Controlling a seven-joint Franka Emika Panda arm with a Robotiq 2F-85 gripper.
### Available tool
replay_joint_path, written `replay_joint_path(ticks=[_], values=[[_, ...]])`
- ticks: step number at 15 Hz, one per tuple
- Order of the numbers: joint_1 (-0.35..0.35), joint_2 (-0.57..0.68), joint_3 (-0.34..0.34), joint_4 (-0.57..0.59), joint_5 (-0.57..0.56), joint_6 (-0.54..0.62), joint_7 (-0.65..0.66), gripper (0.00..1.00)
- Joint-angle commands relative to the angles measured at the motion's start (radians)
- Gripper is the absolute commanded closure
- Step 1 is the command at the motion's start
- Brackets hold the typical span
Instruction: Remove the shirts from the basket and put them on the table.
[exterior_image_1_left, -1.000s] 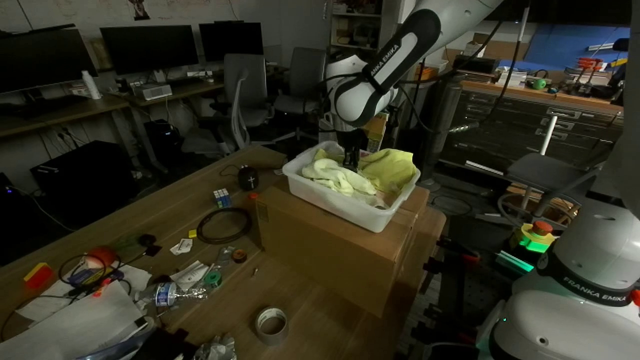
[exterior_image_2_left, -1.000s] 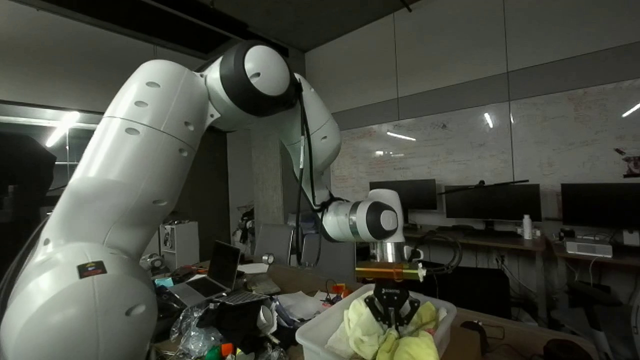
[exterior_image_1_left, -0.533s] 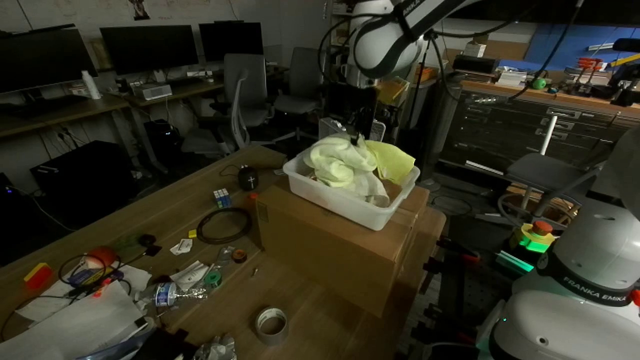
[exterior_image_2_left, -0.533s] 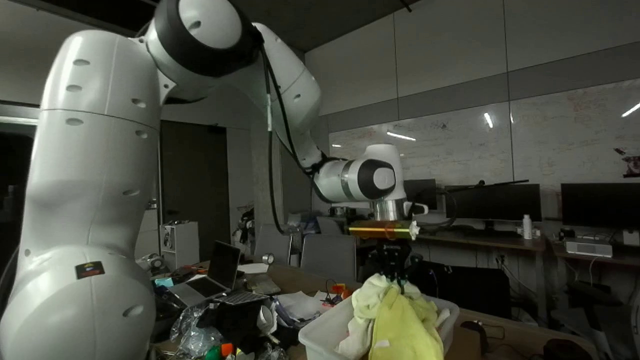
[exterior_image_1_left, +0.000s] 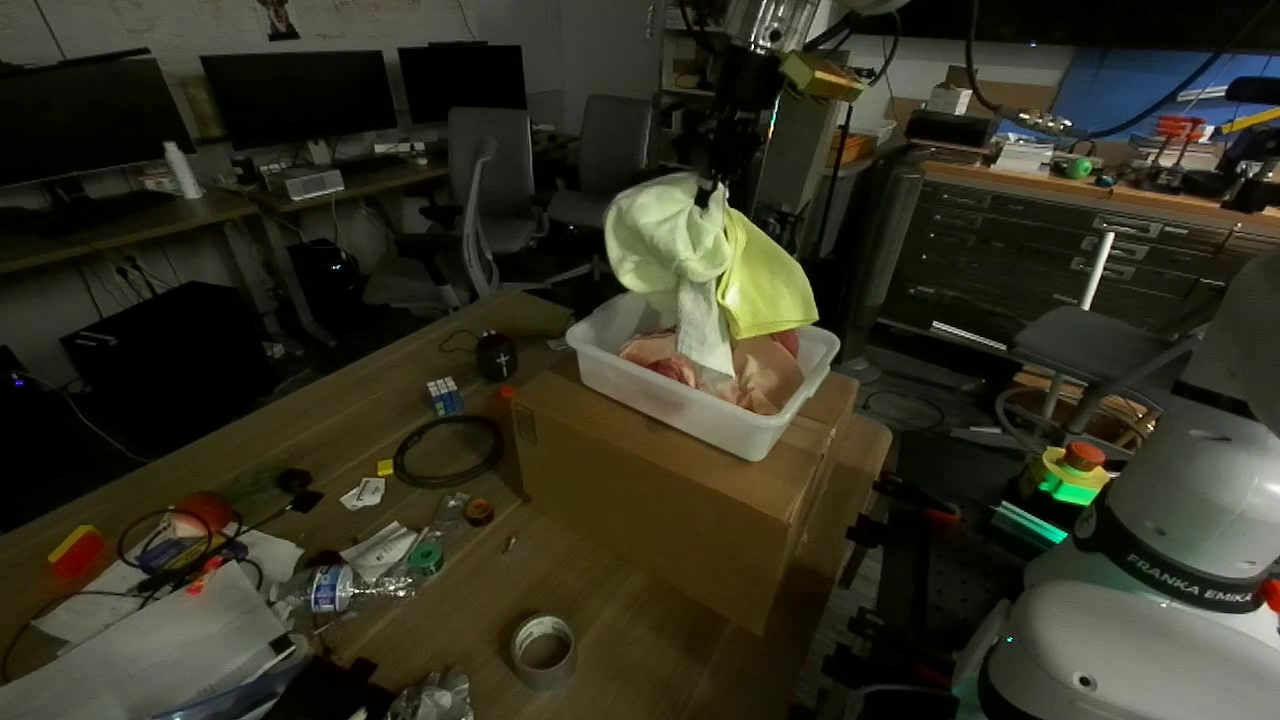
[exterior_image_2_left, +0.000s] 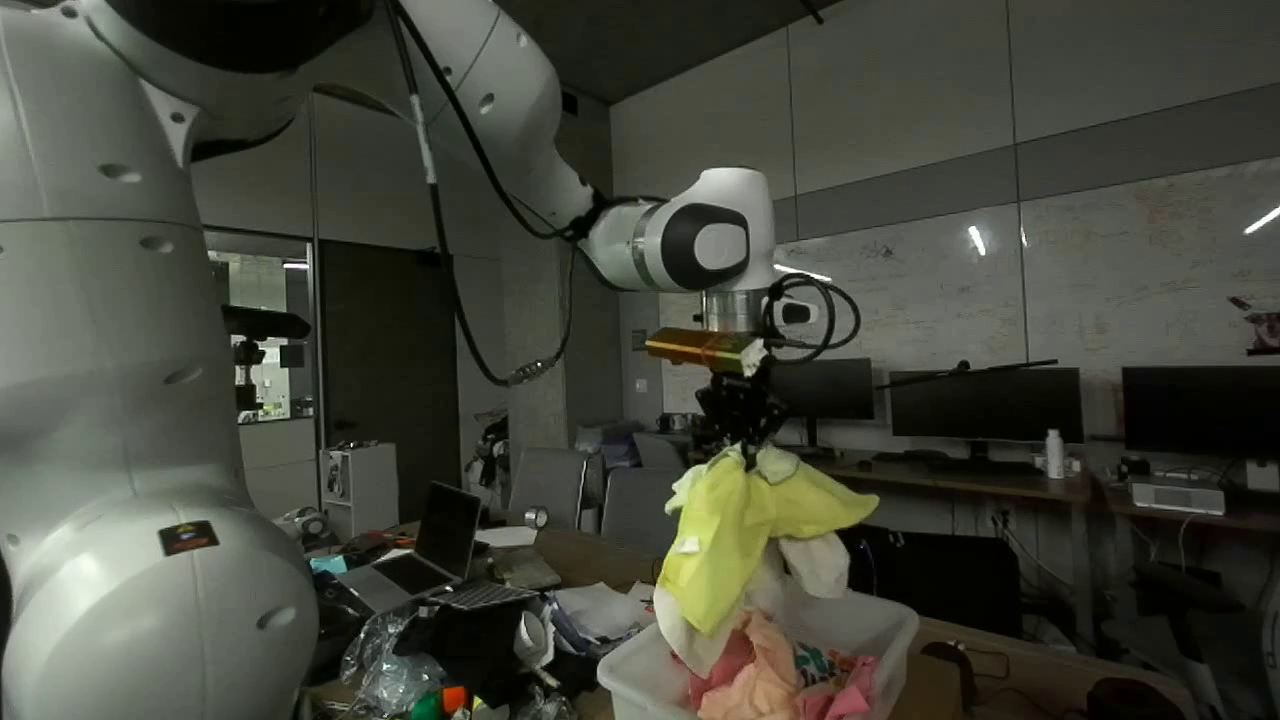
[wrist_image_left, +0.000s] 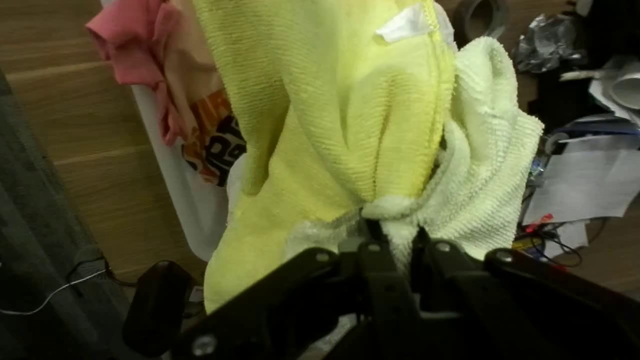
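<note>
My gripper (exterior_image_1_left: 718, 182) is shut on the yellow shirt (exterior_image_1_left: 665, 235), a bundle of bright yellow and pale yellow-white cloth, and holds it above the basket. In an exterior view the gripper (exterior_image_2_left: 745, 452) pinches the top of the yellow shirt (exterior_image_2_left: 712, 545). In the wrist view the fingertips (wrist_image_left: 397, 232) grip a pale fold of the yellow shirt (wrist_image_left: 320, 115). Its lower end hangs down over the white basket (exterior_image_1_left: 660, 395). Peach and pink shirts (exterior_image_1_left: 768, 375) lie in the basket, also seen in an exterior view (exterior_image_2_left: 765, 675).
The basket stands on a cardboard box (exterior_image_1_left: 650, 500) on the wooden table (exterior_image_1_left: 640, 665). The table holds a tape roll (exterior_image_1_left: 544, 650), a cable coil (exterior_image_1_left: 447, 452), a puzzle cube (exterior_image_1_left: 444, 396), a black speaker (exterior_image_1_left: 495, 356), a bottle (exterior_image_1_left: 335, 588) and papers (exterior_image_1_left: 180, 640).
The gripper has risen from inside the basket with the yellow shirt, which now hangs above it. The peach and pink shirts underneath have come into view. The basket has barely moved.
</note>
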Motion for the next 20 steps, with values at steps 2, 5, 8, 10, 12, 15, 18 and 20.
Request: replay_joint_path(ticks=[2, 5, 8, 10, 12, 15, 18, 20], values=[[0.042, -0.064, -0.01, 0.032, 0.128, -0.094, 0.036, 0.97], [0.081, -0.05, -0.001, 0.073, 0.161, -0.222, -0.038, 0.97], [0.132, -0.013, 0.028, 0.117, 0.179, -0.356, -0.082, 0.97], [0.167, 0.025, 0.056, 0.152, 0.185, -0.436, -0.096, 0.97], [0.196, 0.064, 0.09, 0.188, 0.168, -0.507, -0.109, 0.97], [0.228, 0.11, 0.147, 0.213, 0.117, -0.507, -0.098, 0.97], [0.243, 0.131, 0.194, 0.186, 0.093, -0.323, 0.051, 0.97], [0.249, 0.151, 0.212, 0.171, 0.094, -0.189, 0.144, 0.97]])
